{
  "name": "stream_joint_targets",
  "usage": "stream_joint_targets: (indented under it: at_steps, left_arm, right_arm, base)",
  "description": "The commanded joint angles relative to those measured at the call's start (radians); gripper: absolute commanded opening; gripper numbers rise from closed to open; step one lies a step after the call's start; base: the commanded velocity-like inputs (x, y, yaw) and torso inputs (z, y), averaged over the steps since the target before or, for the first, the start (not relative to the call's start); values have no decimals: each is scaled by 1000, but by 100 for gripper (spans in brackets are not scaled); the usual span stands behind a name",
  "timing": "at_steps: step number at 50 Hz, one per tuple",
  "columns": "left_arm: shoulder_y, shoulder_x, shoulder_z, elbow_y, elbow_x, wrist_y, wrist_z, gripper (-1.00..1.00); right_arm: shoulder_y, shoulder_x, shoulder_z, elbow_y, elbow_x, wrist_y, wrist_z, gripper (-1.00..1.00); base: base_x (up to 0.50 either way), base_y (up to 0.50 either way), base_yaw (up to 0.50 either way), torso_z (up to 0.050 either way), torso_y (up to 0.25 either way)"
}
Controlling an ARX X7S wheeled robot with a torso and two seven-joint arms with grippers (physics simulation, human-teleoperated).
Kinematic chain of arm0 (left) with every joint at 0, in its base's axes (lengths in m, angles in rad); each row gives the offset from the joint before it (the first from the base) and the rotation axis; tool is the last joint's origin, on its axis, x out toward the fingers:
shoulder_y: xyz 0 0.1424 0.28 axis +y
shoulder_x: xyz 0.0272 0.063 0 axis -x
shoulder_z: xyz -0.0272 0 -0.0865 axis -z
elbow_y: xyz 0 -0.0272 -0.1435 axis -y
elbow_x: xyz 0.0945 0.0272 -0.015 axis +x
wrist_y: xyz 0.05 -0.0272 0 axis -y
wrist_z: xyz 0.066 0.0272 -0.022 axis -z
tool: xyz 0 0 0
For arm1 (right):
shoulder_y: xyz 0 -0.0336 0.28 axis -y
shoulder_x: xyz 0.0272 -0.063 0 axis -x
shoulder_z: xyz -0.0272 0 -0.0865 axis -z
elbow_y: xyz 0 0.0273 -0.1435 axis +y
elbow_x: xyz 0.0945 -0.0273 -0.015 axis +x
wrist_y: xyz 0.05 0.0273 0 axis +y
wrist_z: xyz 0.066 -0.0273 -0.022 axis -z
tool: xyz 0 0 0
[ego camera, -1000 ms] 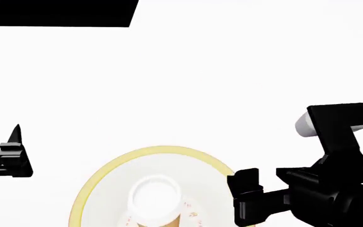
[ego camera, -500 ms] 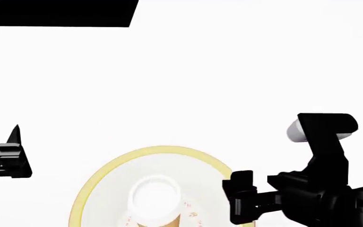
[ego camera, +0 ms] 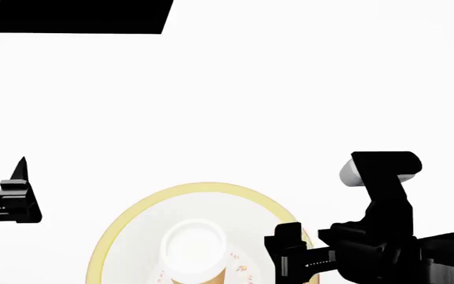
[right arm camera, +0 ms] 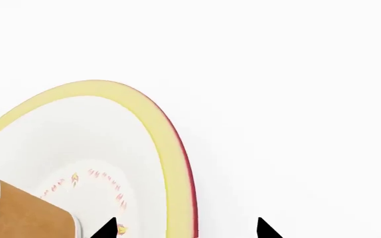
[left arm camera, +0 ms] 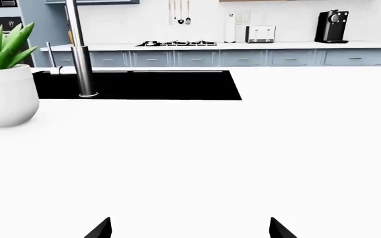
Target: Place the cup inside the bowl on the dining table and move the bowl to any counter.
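Note:
The bowl [ego camera: 132, 236], white inside with a yellow rim, sits on the white dining table [ego camera: 290, 89] at the near edge of the head view. The tan cup [ego camera: 194, 248] stands upright inside it. The right wrist view shows the bowl [right arm camera: 111, 129] with its reddish outer edge and the cup [right arm camera: 25, 213]. My right gripper [ego camera: 286, 251] is open at the bowl's right rim. In the right wrist view [right arm camera: 185, 229] one fingertip is over the bowl's inside and the other outside it. My left gripper [ego camera: 20, 177] is open and empty, left of the bowl and apart from it, over bare tabletop [left arm camera: 189, 229].
A black sink [left arm camera: 137, 84] with a steel faucet [left arm camera: 78, 49] is set in the tabletop at the far left; it also shows in the head view [ego camera: 69, 15]. A potted plant [left arm camera: 5, 84] stands beside it. A counter [left arm camera: 243, 45] with appliances runs along the back wall.
My right gripper has moved left and nearer, up to the bowl's right rim. The left gripper, bowl and cup have not moved.

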Motion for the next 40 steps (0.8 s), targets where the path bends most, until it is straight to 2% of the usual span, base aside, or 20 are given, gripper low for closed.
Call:
stream_joint_targets:
  at_steps: [1,28,29,40]
  left_arm:
    - [2,0,1,1,-2,0,-3,100]
    - [9,-7,-4,1,-10,6,0,100]
    - [9,-8,-4,1,-10,5,0,100]
    - [-1,2,9,-9,-1,7,-4,100]
  right_arm:
    - [-12,-23,-8,22,-8,3,-18,100]
    - [-20,-32,-7,30,-9,5,-19,100]
    - [-20,-32,-7,30,-9,5,-19,-100]
    - [-34,-22,5,21,15,-6,-20,-100]
  base:
    - [0,0,0,0,0]
    - [0,0,0,0,0]
    - [0,0,0,0,0]
    - [0,0,0,0,0]
